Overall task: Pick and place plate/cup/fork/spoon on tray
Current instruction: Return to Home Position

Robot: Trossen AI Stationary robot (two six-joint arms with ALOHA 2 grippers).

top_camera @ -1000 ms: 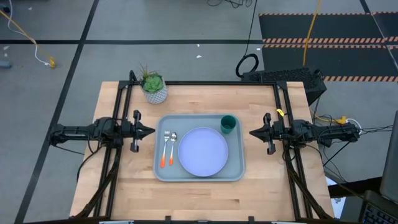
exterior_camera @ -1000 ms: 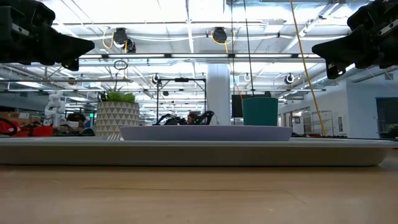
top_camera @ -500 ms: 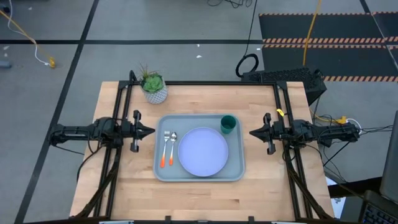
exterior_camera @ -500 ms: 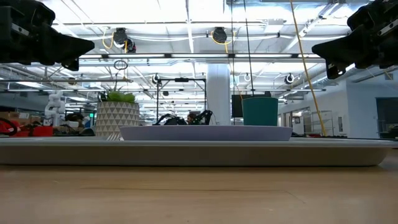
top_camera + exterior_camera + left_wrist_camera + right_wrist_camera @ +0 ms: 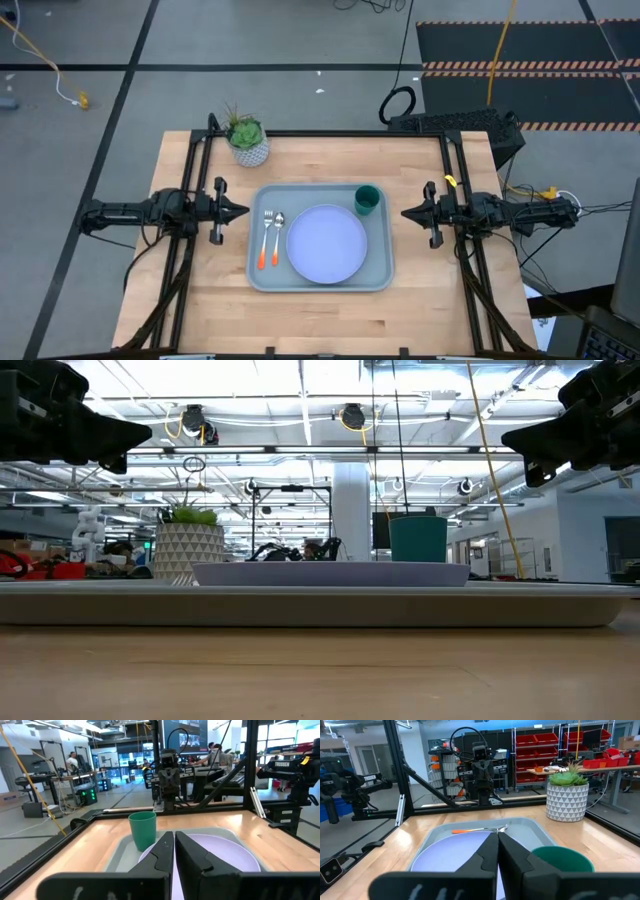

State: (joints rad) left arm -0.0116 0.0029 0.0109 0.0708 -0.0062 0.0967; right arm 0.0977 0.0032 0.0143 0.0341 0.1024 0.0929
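Tray (image 5: 300, 286): flat on the middle of the wooden counter (image 5: 200, 300), between the 2 arms, carrying all 4 pieces.

Plate (image 5: 327, 245): flat on the tray, filling most of its middle and right part.

Cup (image 5: 367, 200): upright in the tray's far right corner, just beside the plate's far edge; touching it or not, cannot tell.

Fork (image 5: 267, 238) and spoon (image 5: 278, 235): side by side in the strip left of the plate. Fork outermost, spoon next to the plate. Silver ends toward the far side, orange handles toward the low camera's side.

Left claw (image 5: 243, 211): just off the tray's left edge, raised above the counter, pointing at the tray. Fingers closed together, holding nothing.

Right claw (image 5: 406, 212): just off the tray's right edge, likewise raised and pointing inward. Fingers pressed together, empty.

White patterned pot (image 5: 250, 152) with a green plant: on the counter's far left part, beyond the tray's far left corner and apart from it.

From counter height: plate edge showing just above the tray's rim, cup taller behind it on the right, pot on the left, both claws high at the upper corners.

Beyond the counter: a workshop with red bins (image 5: 540, 745), racks, and a person (image 5: 73, 759) far off.
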